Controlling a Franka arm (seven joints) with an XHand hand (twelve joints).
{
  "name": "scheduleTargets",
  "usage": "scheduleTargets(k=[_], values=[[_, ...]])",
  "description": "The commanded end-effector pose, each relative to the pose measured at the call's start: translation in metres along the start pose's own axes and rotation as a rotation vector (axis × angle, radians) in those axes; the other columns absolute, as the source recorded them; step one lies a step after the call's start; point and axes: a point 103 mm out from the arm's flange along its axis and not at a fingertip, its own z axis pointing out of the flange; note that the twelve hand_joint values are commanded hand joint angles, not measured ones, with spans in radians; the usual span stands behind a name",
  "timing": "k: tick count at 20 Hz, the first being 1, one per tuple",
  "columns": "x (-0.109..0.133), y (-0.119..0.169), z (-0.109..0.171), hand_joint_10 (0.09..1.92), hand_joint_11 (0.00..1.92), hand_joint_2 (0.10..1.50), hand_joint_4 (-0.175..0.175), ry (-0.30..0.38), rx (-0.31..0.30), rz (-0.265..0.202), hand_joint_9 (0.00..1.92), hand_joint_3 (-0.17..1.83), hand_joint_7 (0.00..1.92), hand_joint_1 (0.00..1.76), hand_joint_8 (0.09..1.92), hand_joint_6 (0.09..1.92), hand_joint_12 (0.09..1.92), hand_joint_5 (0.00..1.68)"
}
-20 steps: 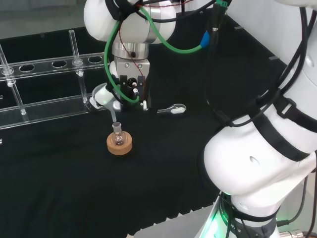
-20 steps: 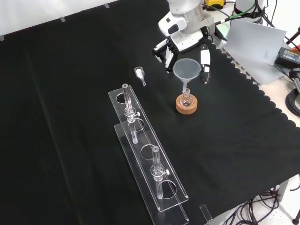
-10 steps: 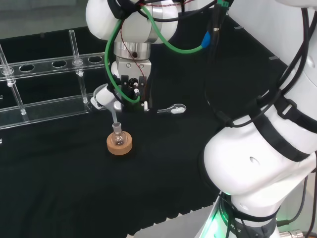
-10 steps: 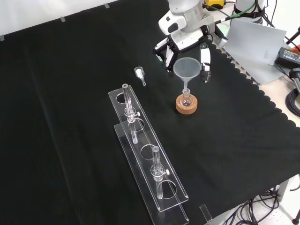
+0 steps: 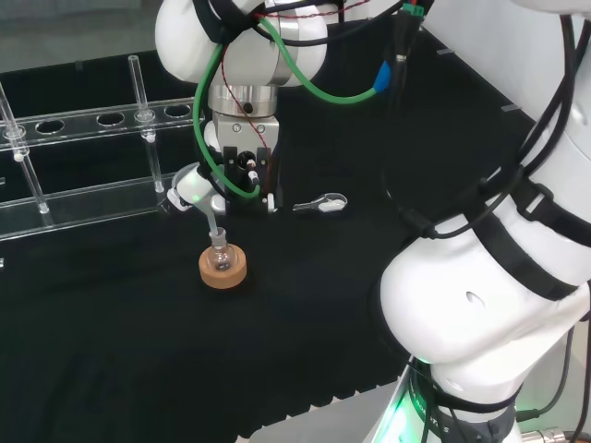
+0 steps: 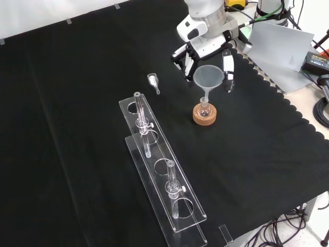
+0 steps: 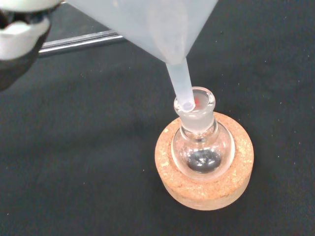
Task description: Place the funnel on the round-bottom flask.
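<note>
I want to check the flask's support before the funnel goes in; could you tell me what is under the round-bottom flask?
A cork ring sits under the round-bottom flask, on the black cloth. The flask's bulb covers the ring's middle, so its underside stays hidden.

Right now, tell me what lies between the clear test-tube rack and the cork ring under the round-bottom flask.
In the front view, only bare black cloth separates the clear test-tube rack from the cork ring. The small glass stopper lies farther back, off that stretch.
</note>
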Motion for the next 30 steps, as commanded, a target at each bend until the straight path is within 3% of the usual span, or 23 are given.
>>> scheduleTargets(k=[1,16,30], values=[[-0.002,-0.001,-0.004,0.35,0.1,0.49,0.018,0.002,-0.026,0.001,1.06,0.7,1.23,0.93,0.55,0.62,1.56,0.98],[-0.009,0.005,0.002,0.35,0.1,0.49,0.017,0.001,-0.024,-0.012,1.06,0.7,1.23,0.93,0.55,0.62,1.56,0.97],[-0.025,0.009,0.021,0.36,0.09,0.49,0.016,0.011,-0.012,0.027,1.06,0.71,1.23,0.93,0.55,0.62,1.56,0.97]])
